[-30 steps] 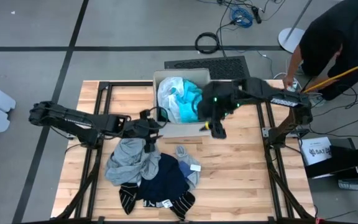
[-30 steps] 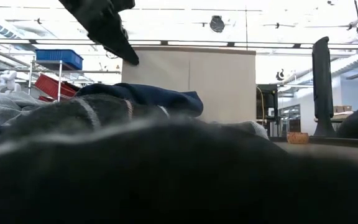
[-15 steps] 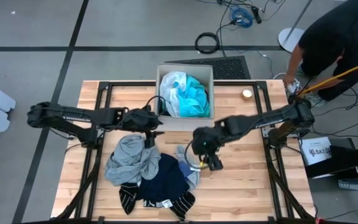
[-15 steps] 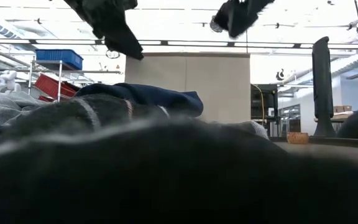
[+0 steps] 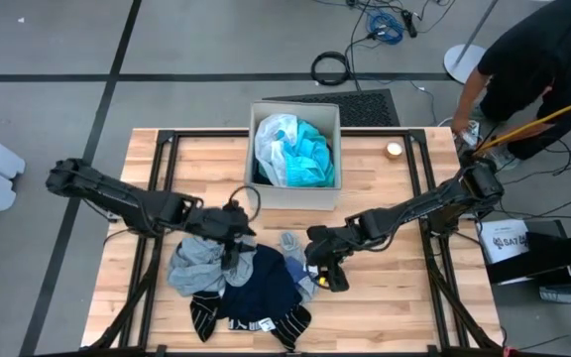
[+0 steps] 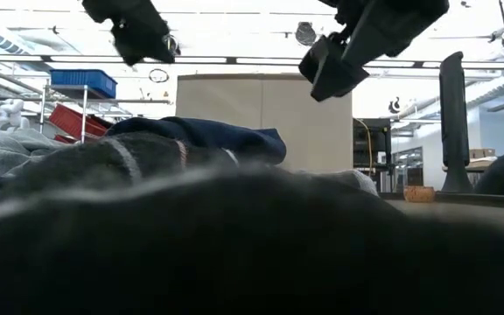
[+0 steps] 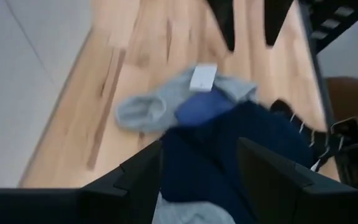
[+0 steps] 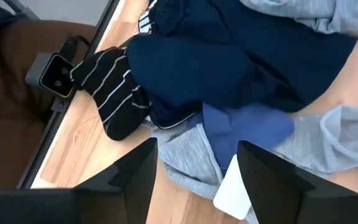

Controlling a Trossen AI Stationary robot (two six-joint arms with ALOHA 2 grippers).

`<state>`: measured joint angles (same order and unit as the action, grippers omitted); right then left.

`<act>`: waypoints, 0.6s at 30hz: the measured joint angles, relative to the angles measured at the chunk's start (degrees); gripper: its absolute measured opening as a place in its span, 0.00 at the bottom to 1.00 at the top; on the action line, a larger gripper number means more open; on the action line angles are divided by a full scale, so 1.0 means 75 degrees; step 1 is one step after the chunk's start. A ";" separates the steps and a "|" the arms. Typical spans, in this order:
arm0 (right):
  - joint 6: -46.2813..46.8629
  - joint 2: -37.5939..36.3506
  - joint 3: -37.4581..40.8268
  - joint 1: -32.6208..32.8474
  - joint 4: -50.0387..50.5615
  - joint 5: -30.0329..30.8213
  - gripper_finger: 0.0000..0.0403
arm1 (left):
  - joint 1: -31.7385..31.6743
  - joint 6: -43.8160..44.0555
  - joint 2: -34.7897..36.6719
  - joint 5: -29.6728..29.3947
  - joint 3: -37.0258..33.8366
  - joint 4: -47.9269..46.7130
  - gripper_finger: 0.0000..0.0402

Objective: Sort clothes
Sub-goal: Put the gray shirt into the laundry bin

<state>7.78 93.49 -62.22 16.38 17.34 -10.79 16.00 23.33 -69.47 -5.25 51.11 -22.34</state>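
Observation:
A pile of clothes lies at the table's near middle: a grey top [image 5: 201, 260], a navy piece [image 5: 266, 286], black white-striped socks [image 5: 206, 315] and a small grey piece with a white tag [image 5: 300, 253]. The turquoise shirt [image 5: 310, 159] and the white sheer piece [image 5: 276, 139] lie in the beige box [image 5: 295, 107]. My left gripper [image 5: 234, 246] hangs open above the pile, over the grey top. My right gripper [image 5: 327, 274] hangs open over the pile's right edge, above the tagged grey piece [image 8: 229, 180]. In the low view both grippers [image 6: 134, 31] [image 6: 339, 52] stand well above the cloth.
A person [image 5: 533, 59] bends over just past the table's far right corner. A small round thing [image 5: 394, 150] lies right of the box. Black frame rails [image 5: 419, 198] run along both sides. Bare wood [image 5: 385, 288] lies right of the pile.
My right gripper has swung from the box's near right corner toward the table's near edge and come down over the pile's right edge. My left gripper has moved toward the near edge, from beside the box to above the pile. The clothes have stayed as they were.

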 joint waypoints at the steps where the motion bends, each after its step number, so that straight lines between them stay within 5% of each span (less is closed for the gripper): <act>1: 0.0087 0.0000 0.0064 0.0000 -0.0073 0.0000 0.52 | 0.0092 0.0149 -0.0092 -0.0100 0.0000 -0.0090 0.53; 8: 0.0302 0.0032 0.0175 -0.0003 -0.0082 0.0038 0.52 | 0.0318 0.1600 -0.0629 -0.0916 0.0000 -0.1630 0.53; 18: 0.0254 0.0032 0.0175 -0.0006 -0.0113 0.0035 0.52 | 0.0337 0.2793 -0.1741 -0.0965 0.0000 -0.2324 0.53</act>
<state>9.69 93.73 -60.90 16.34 16.49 -10.52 18.52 44.28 -82.53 -12.49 51.11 -39.77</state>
